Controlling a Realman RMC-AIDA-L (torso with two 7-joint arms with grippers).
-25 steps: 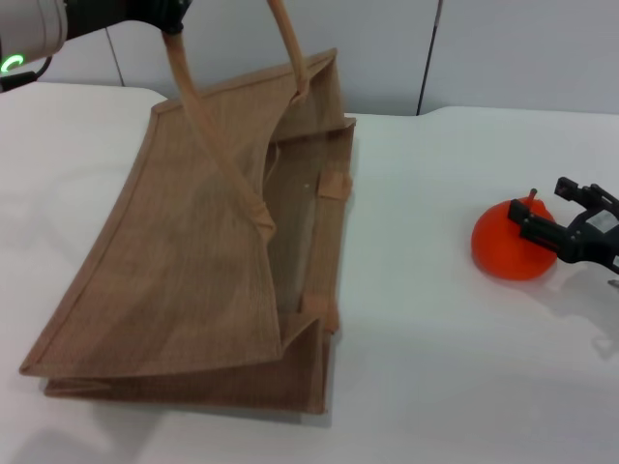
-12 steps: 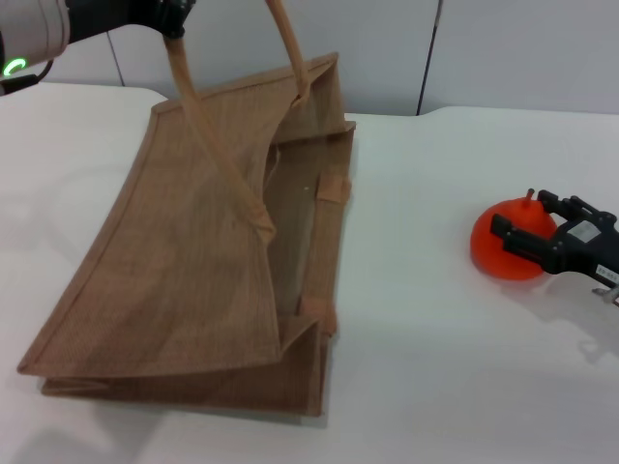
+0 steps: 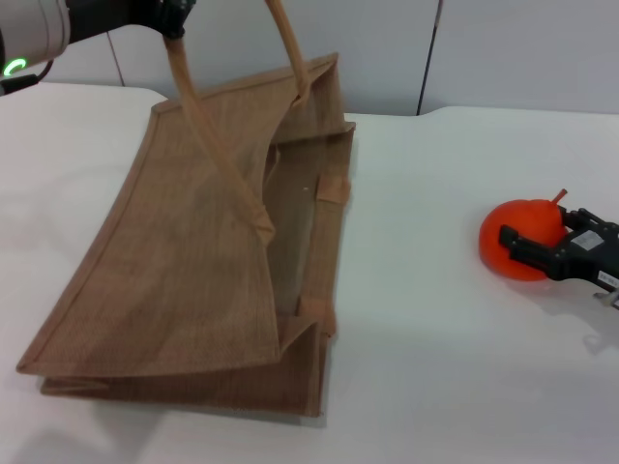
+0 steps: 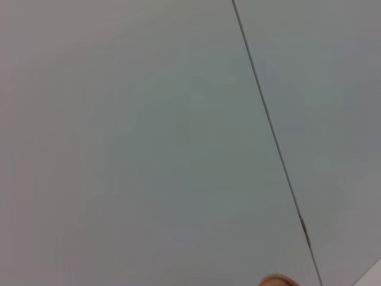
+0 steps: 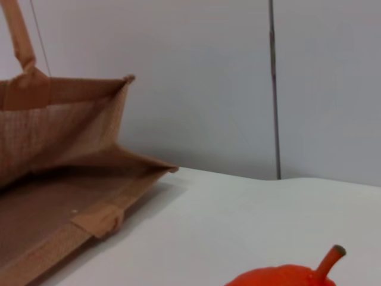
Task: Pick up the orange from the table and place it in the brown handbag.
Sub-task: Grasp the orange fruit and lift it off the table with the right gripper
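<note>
The orange [image 3: 513, 222] lies on the white table [image 3: 426, 377] at the right, its stem tilted up and to the right. My right gripper [image 3: 535, 232] is open around it, with one dark finger [image 3: 527, 246] across its front. The right wrist view shows the top of the orange [image 5: 280, 279] and the mouth of the handbag [image 5: 65, 179]. The brown handbag [image 3: 193, 261] lies on the left of the table, its opening facing the orange. My left gripper [image 3: 172, 19] at the top left holds one handle [image 3: 208, 135] up, keeping the mouth open.
A grey panelled wall [image 3: 484, 48] stands behind the table. Bare white tabletop lies between the bag's mouth and the orange. The left wrist view shows only the wall [image 4: 178, 143].
My right gripper has lowered, still open, around the orange. The orange has shifted slightly right and its stem has tipped to the right. The bag and left arm have stayed still.
</note>
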